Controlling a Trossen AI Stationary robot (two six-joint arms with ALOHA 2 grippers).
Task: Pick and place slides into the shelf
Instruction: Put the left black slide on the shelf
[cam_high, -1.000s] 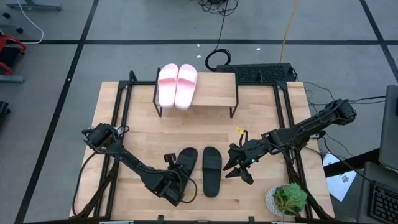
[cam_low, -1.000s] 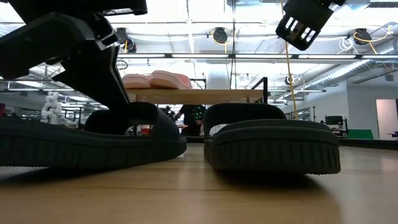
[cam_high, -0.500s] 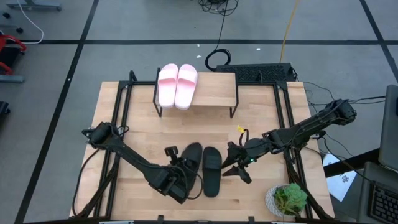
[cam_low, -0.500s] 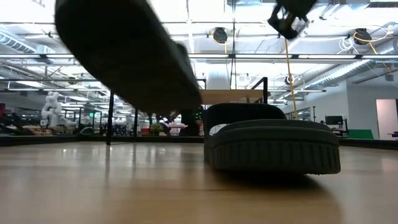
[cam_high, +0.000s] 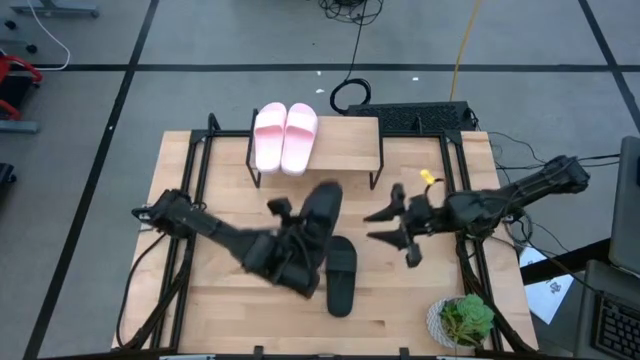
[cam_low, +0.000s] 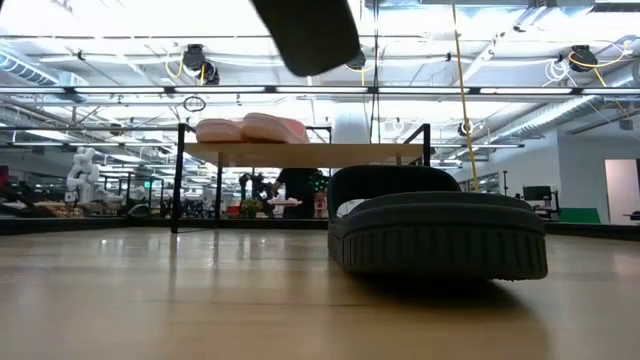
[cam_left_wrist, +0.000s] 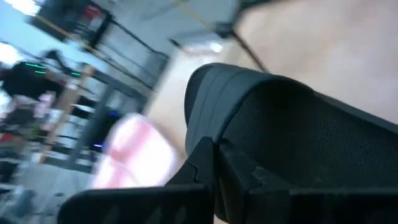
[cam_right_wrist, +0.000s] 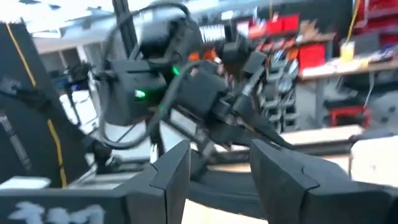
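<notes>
Low view cuts the lifted black slide (cam_low: 305, 35) off at the top edge, and the left gripper's fingers are hidden under it from above.

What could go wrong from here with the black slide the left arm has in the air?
1. The left gripper holds the lifted black slide near one end, so it could tip or slip out on the way to the shelf.
2. The pink pair fills the shelf's left part; a drifting placement could knock them.
3. The right gripper, fingers open, hovers close by; the arms could clash. The other black slide lies just below the carry path.
</notes>
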